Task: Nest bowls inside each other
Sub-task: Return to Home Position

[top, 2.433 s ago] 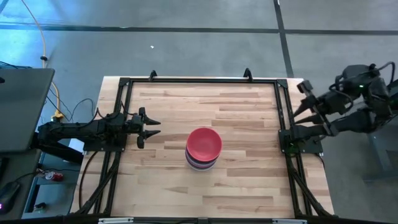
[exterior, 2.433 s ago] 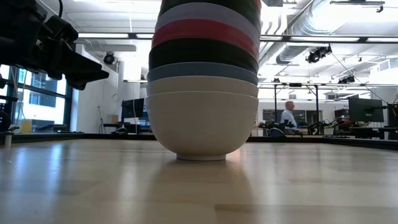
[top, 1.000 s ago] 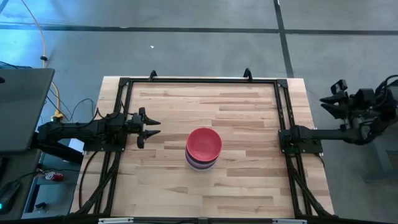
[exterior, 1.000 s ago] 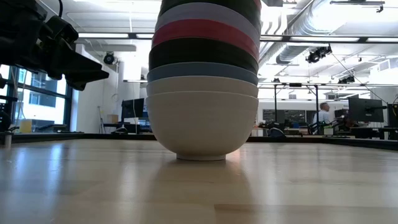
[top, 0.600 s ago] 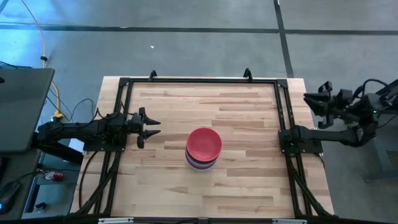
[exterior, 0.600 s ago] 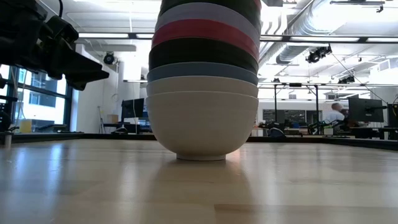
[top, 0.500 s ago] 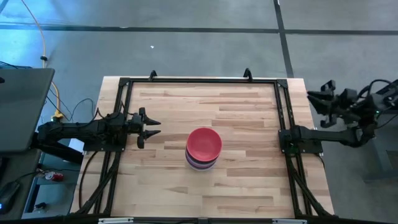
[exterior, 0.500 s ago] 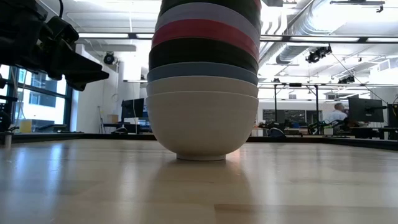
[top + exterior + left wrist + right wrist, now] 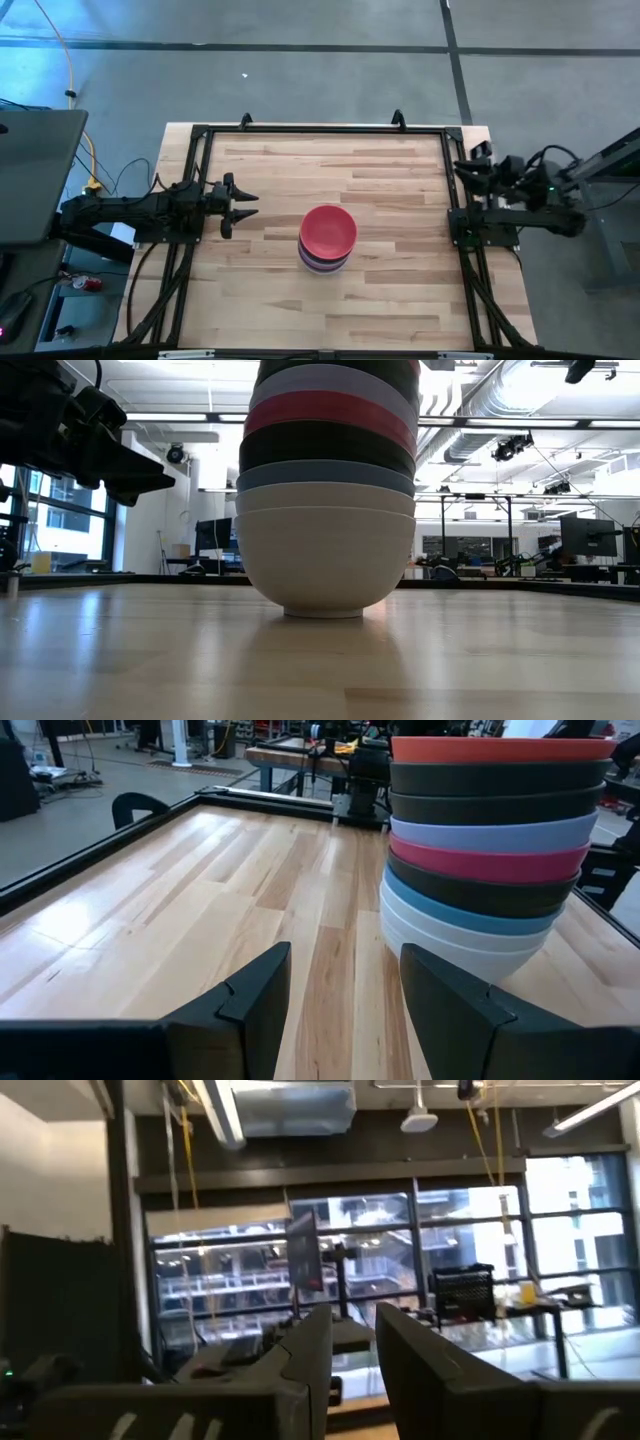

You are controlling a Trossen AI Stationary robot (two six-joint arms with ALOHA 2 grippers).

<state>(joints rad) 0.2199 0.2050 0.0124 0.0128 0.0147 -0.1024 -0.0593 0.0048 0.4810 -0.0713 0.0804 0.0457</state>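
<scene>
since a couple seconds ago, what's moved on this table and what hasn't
Only the right gripper moved: it swung farther out beyond the right edge of the table, then came back and now sits at that edge, empty. The left gripper stayed open at the left edge and the stack of bowls stayed mid-table. A person in the room behind walked right, out of view.

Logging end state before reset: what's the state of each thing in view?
Bowls: nine nested in one upright stack, red on top, white at bottom.
Left claw: open, empty, short of the stack.
Right claw: open narrowly, empty, at the table's right edge.
</scene>
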